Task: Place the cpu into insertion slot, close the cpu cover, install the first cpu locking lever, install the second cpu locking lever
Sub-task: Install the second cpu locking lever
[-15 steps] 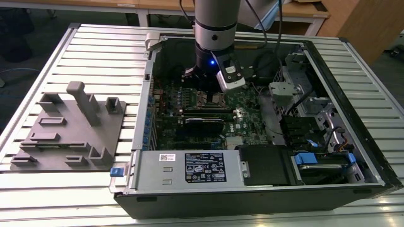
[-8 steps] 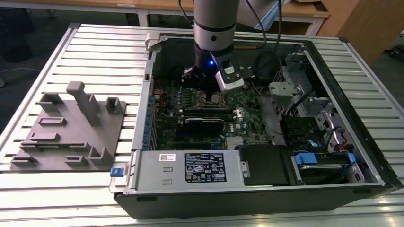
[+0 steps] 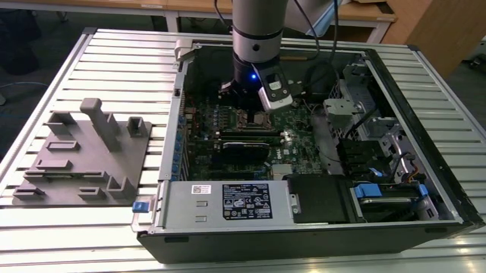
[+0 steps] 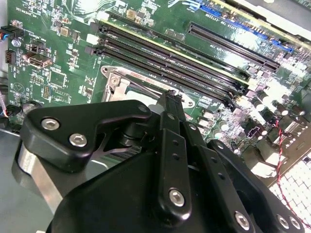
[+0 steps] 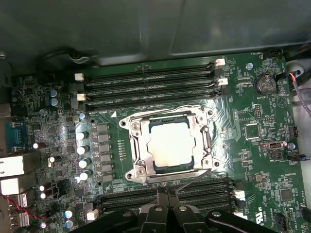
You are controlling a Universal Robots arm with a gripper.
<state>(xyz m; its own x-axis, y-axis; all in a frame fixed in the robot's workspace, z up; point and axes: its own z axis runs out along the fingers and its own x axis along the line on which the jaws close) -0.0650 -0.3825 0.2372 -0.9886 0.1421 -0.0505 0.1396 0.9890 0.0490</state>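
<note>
In the first wrist view the cpu, a pale silvery square, lies in the insertion slot. The cpu cover, a thin silver frame, lies flat around it. A thin wire locking lever slants out from the socket's corner toward my gripper. The gripper's black fingers meet in a narrow tip just beside the socket's edge, shut with nothing clamped between them. The second wrist view has the same tip over the socket's silver rim. In the exterior view the gripper hangs inside the case above the socket.
Long black memory slots run on both sides of the socket. A black card and a silver power supply sit nearer the case front. Cables and drive cages fill the exterior view's right. A grey fixture plate lies outside the case.
</note>
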